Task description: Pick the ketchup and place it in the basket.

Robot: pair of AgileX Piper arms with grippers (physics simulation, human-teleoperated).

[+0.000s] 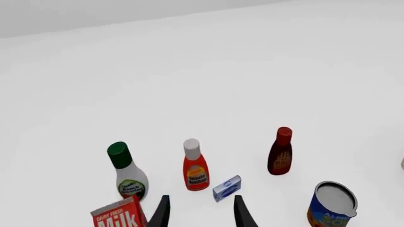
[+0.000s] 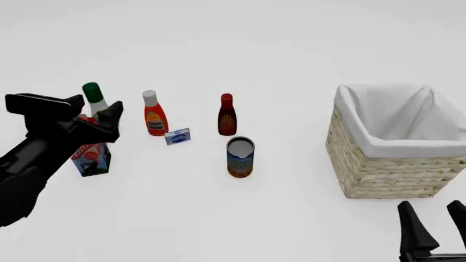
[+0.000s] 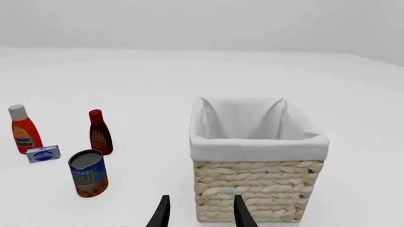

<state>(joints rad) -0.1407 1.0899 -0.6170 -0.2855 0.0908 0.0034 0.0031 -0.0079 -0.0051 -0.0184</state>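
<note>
Left arm (image 2: 36, 158): matte black throughout, built of blocky, angular segments with a flat, box-like housing near its end; no markings, cables or screws can be made out. Left gripper (image 1: 200, 213): two slim black fingers (image 1: 160, 213), wedge-shaped and tapering to narrow tips, seen at the lower edge of the left wrist frame. Right gripper (image 2: 435, 229): the same black, pointed, blade-like fingers (image 2: 412, 229), smooth and unmarked, at the lower right of the front frame.
</note>
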